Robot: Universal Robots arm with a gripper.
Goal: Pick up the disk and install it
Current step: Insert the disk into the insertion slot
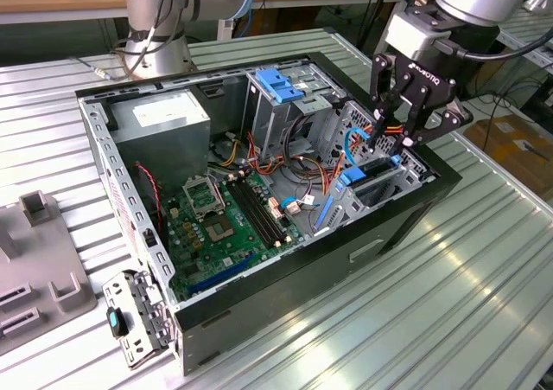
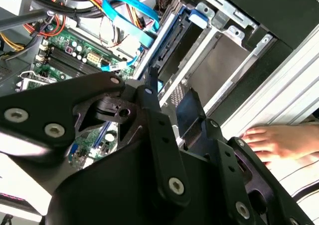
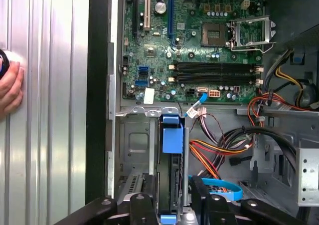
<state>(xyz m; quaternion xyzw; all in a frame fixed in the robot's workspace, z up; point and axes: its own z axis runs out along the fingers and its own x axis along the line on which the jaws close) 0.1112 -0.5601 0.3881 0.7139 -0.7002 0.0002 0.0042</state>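
The disk [image 1: 373, 179], grey with a light-blue carrier rail, stands on edge in the drive bay at the end of the open computer case [image 1: 346, 253] toward the exterior view's right. In the first wrist view the disk [image 3: 172, 140] runs edge-on from its blue tab back between my black fingers [image 3: 144, 205]. My gripper [image 1: 396, 143] hangs straight over the bay, one finger on each side of the disk, and is part open. In the second wrist view my gripper [image 2: 172, 93] sits above the bay's metal walls.
A person's hand [image 3: 9, 85] rests on the ribbed table beside the case. Inside lie the motherboard [image 1: 225, 226], loose coloured cables [image 1: 302, 178], a power supply [image 1: 164, 118] and a metal drive cage with a blue latch [image 1: 278, 83]. A grey fixture [image 1: 34, 260] sits at the exterior view's left.
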